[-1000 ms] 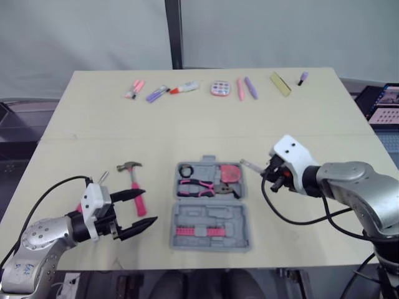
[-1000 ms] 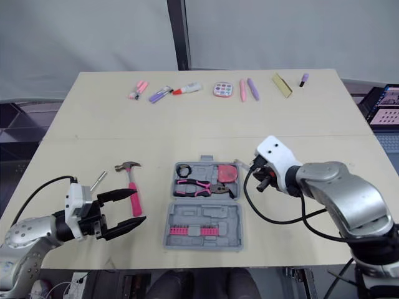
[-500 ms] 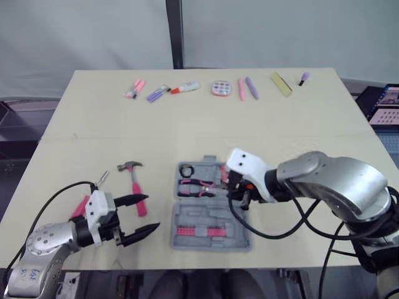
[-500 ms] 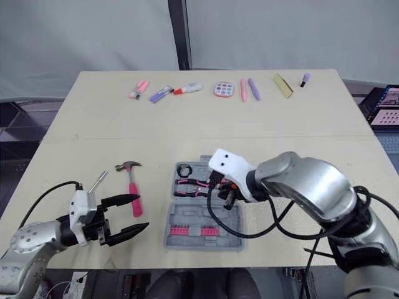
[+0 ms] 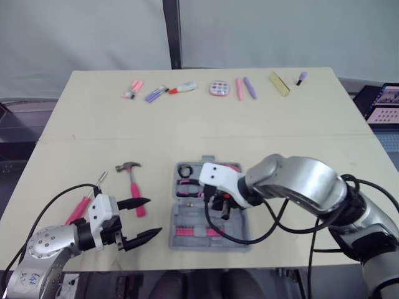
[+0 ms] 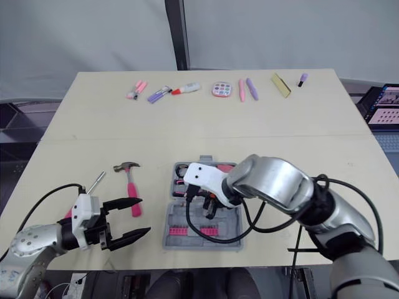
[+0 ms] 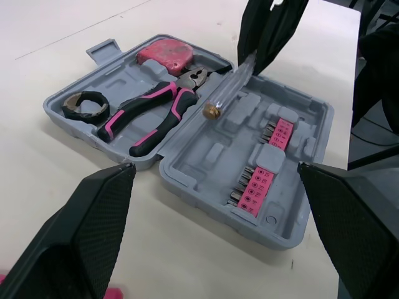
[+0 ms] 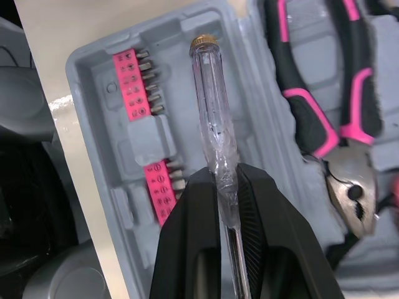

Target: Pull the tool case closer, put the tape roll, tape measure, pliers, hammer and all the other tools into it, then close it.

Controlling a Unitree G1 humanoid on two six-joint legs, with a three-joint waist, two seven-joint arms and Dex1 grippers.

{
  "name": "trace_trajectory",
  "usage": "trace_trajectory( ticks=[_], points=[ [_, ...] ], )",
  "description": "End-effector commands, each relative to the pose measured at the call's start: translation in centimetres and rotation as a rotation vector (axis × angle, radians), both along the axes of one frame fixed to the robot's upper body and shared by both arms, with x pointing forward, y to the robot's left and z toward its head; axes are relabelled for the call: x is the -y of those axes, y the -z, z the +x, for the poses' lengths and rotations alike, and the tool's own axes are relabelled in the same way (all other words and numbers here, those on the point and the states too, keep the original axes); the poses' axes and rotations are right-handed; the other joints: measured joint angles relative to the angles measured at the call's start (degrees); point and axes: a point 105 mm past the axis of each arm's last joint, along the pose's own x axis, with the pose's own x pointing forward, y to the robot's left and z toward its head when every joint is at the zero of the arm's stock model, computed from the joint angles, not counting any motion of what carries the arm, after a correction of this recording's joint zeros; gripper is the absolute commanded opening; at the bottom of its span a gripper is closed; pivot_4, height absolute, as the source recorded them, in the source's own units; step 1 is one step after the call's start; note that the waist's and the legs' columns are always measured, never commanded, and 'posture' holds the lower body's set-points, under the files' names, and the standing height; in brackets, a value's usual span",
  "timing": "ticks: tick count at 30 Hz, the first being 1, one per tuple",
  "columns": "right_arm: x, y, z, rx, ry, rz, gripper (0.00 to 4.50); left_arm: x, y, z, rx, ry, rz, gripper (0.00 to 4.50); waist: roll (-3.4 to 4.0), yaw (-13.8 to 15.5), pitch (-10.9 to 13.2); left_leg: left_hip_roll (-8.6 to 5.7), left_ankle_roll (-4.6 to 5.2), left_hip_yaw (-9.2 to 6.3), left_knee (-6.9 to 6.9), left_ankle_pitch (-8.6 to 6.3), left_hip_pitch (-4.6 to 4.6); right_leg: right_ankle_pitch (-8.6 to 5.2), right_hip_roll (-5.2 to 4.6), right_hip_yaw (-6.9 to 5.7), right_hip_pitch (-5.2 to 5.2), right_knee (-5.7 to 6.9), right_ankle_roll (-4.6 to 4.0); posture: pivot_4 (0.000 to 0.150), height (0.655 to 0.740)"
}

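Observation:
The grey tool case (image 5: pixel 239 235) lies open at the table's middle front. Its far half holds the black tape roll (image 5: pixel 185 170), the pink-handled pliers (image 7: pixel 146 112) and the pink tape measure (image 7: pixel 163 51); its near half holds pink bit racks (image 8: pixel 135 71). My right gripper (image 8: pixel 223 177) is shut on a clear-handled screwdriver (image 8: pixel 211 106) and hangs over the case's near half. Left of the case lies the pink-handled hammer (image 5: pixel 132 180). My left gripper (image 5: pixel 140 218) stands open and empty just in front of the hammer.
A pink-handled screwdriver lies left of the hammer. Several pens and markers (image 5: pixel 157 93), a round palette (image 5: pixel 219 88) and a yellow block (image 5: pixel 279 83) line the far edge. A screen (image 5: pixel 383 103) stands off the right side.
My right gripper has swung left from beside the case to over its near half, carrying the screwdriver. My left gripper has drifted slightly toward the front edge, still open.

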Motion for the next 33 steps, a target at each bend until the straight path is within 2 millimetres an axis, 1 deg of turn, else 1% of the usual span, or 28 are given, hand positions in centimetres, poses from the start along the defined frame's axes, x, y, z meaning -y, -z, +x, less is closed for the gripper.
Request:
trace_trajectory(
  ticks=[1, 6, 9, 17, 33],
  points=[
    [-0.9, -0.5, 0.4, 0.049, -0.013, 0.000, 0.06, 0.2, -0.9, -0.1, 0.032, 0.006, 0.010, 4.50, 0.00, 0.0, 0.0, 0.00, 0.00, 0.00, 0.00, 0.00, 0.00, 0.00, 0.00, 0.00, 0.00, 0.00, 0.00, 0.150, 0.7134],
    [-1.9, 0.3, 0.7, 0.054, -0.016, -0.013, 0.06, 0.1, -1.1, 0.0, 0.035, -0.009, 0.005, 4.50, -0.01, -0.1, 0.0, -0.01, -0.01, -0.02, 0.00, -0.01, 0.03, 0.00, -0.01, -0.02, -0.04, 0.14, 0.00, 0.150, 0.7134],
    [-2.1, 0.8, 0.8, 0.052, -0.021, -0.023, 0.06, 0.0, -1.1, 0.1, 0.032, -0.014, 0.005, 4.50, -0.01, -0.1, 0.0, -0.03, -0.02, -0.02, 0.01, -0.01, 0.03, 0.00, -0.03, -0.02, -0.10, 0.48, 0.00, 0.150, 0.7134],
    [-2.5, 1.8, 1.1, 0.053, -0.027, -0.041, 0.06, -0.1, -0.6, 0.0, 0.028, -0.022, 0.002, 4.50, -0.01, -0.2, 0.0, -0.02, -0.04, -0.03, 0.00, -0.02, 0.05, 0.00, -0.03, -0.02, -0.13, 0.48, 0.00, 0.150, 0.7134],
    [-3.6, 2.2, 1.3, 0.055, -0.044, -0.033, 0.06, -0.2, -0.2, -0.3, 0.028, -0.032, 0.002, 4.50, -0.01, -0.2, 0.0, -0.02, -0.07, -0.05, 0.00, -0.04, 0.08, 0.00, -0.03, -0.03, -0.19, 0.49, 0.00, 0.150, 0.7134]
  ],
)
